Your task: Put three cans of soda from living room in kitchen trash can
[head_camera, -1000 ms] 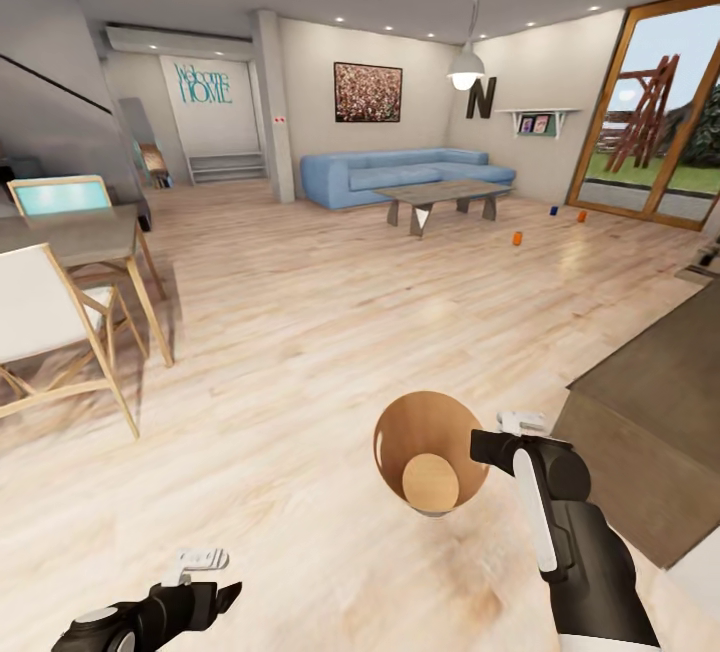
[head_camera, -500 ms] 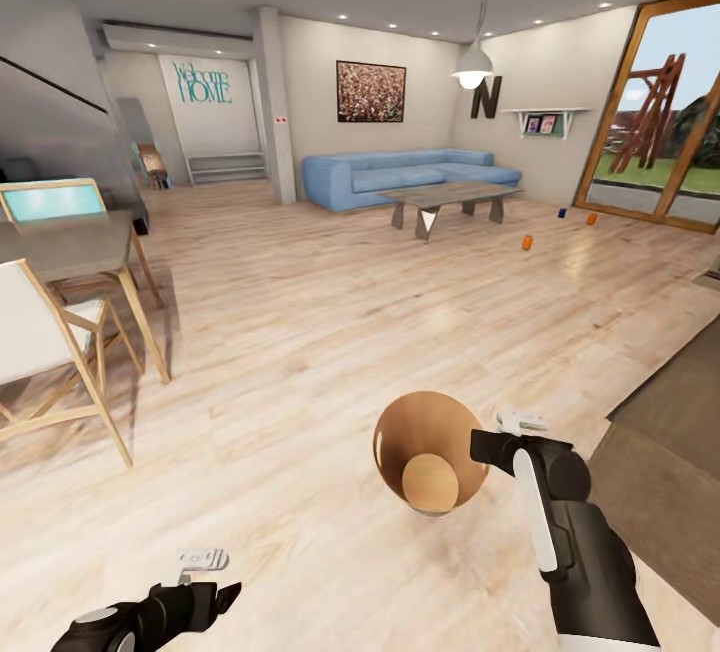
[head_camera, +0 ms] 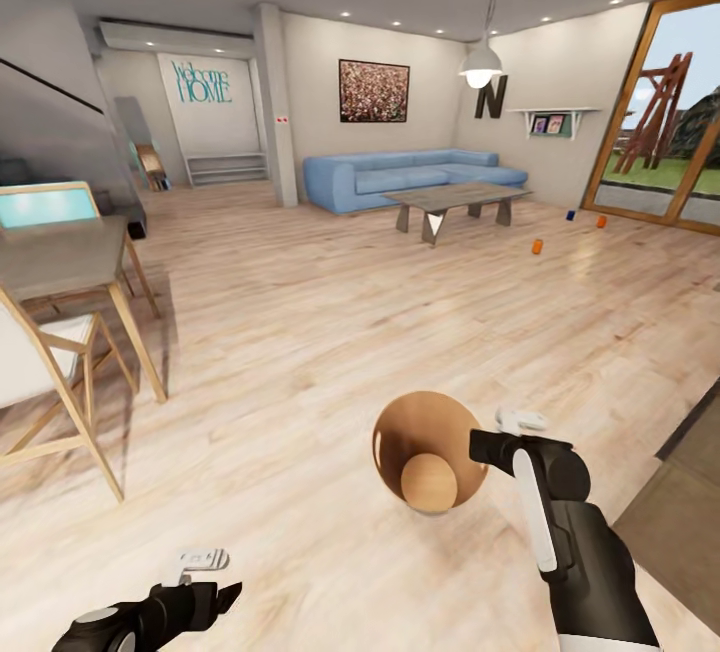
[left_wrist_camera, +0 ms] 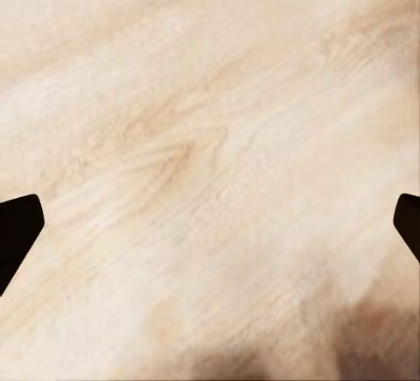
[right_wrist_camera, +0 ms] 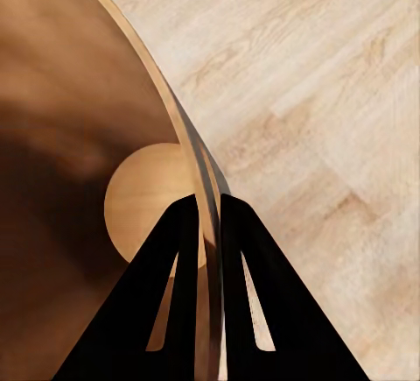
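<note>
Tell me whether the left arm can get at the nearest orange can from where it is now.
Probably not. The orange can stands far across the wood floor near the low table, while the open left gripper hangs close to the robot.

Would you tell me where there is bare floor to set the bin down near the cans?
The trash can is pinched at its rim by the right gripper. A broad bare stretch of floor lies between the dining chairs and low table. The cans stand on open floor toward the glass doors.

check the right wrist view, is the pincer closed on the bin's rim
Yes, the right pincer has its two dark fingers pressed either side of the thin rim of the trash can, one inside and one outside.
</note>
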Tool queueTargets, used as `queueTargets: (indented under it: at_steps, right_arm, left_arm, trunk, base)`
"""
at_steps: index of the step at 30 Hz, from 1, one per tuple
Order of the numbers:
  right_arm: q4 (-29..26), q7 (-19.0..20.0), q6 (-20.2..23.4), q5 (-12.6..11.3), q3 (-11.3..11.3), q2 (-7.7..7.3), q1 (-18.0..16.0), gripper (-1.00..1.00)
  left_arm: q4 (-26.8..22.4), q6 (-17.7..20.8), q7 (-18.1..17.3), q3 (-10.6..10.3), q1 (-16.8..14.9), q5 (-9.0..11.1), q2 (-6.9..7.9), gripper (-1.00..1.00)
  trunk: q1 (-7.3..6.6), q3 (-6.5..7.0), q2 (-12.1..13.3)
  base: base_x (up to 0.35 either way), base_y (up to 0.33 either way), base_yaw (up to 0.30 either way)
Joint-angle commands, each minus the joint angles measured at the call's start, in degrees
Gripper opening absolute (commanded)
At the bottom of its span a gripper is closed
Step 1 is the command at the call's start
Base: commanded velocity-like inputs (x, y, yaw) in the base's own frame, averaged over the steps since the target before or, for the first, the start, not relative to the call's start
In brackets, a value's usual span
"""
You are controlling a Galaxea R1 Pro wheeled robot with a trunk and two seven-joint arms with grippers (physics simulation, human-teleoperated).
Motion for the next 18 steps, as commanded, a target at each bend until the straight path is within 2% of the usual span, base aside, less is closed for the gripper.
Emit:
queueTargets:
  at_steps: [1, 5, 18]
  right_arm:
    - [0.0, 0.3, 0.0, -0.9, 0.0, 0.01, 0.0, -1.00]
    - [-0.1, 0.3, 0.0, -0.9, 0.0, 0.03, 0.0, -1.00]
    - [-0.1, 0.3, 0.0, -0.9, 0.0, 0.03, 0.0, -1.00]
  left_arm:
    - [0.0, 0.0, 0.0, 0.0, 0.0, 0.0, 0.00, 1.00]
    - [0.0, 0.0, 0.0, 0.0, 0.0, 0.0, -0.01, 1.00]
    - [0.0, 0.0, 0.0, 0.0, 0.0, 0.0, -0.01, 1.00]
  trunk:
    - [0.00, 0.01, 0.0]
    - [0.00, 0.01, 0.0]
    - [0.00, 0.01, 0.0]
  base:
    - [0.326, 0.132, 0.000]
    - [0.326, 0.125, -0.067]
    - [0.326, 0.101, -0.267]
